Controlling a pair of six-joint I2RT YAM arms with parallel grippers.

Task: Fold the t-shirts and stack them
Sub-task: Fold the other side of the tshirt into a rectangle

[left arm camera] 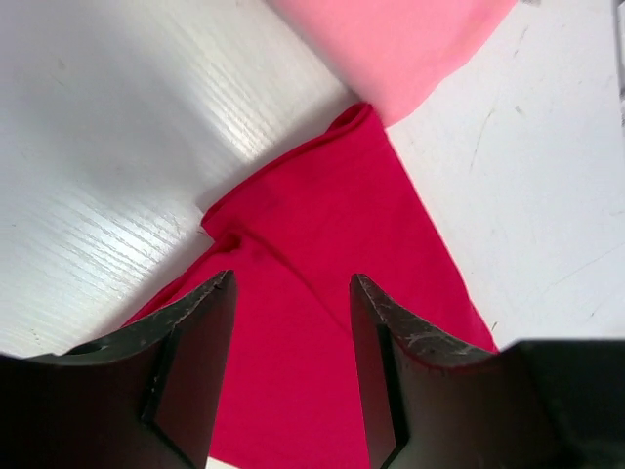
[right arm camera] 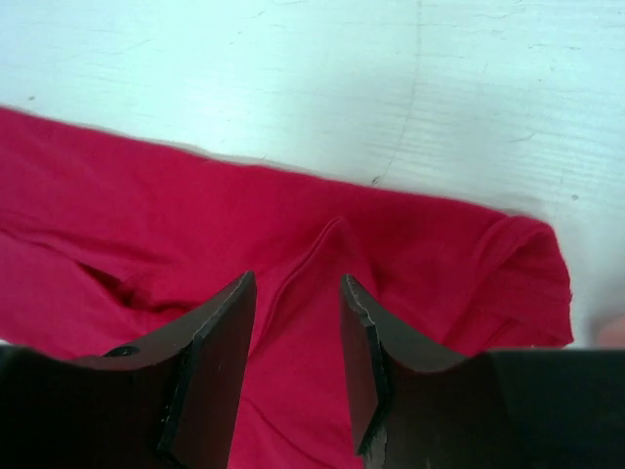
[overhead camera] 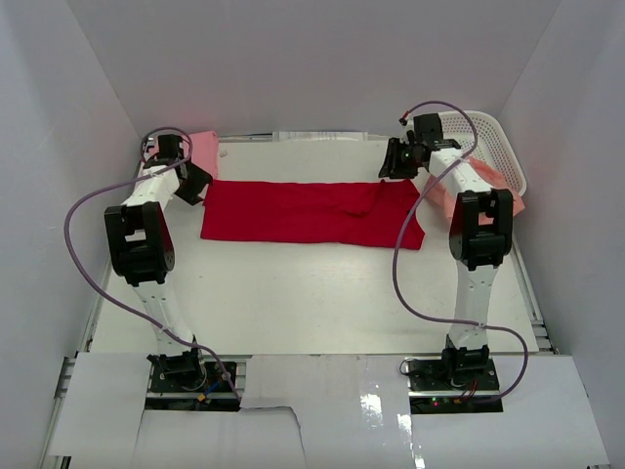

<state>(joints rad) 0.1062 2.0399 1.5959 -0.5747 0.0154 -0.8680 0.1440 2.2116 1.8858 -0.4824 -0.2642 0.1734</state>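
One red shirt (overhead camera: 312,213) lay as a long flat band across the far middle of the table (overhead camera: 293,293), its ends under my two arms. The left gripper (left arm camera: 293,281) hung over the left end with its jaws apart and nothing between them. The right gripper (right arm camera: 298,280) hung over the right end, also parted, straddling a raised crease without pinching it. I judged the band needed folding end over end next. To do that well I would flatten that crease, bite through every layer at an end, and carry the end level so the long edges stayed matched. Only the overhead view gave me the whole band, the peach shirt (overhead camera: 441,203) beside the right arm and the white basket (overhead camera: 498,147) in the far right corner. The left wrist view showed the pink shirt (left arm camera: 400,49) lying just beside the red tip, and only the right wrist view showed the crease standing proud.
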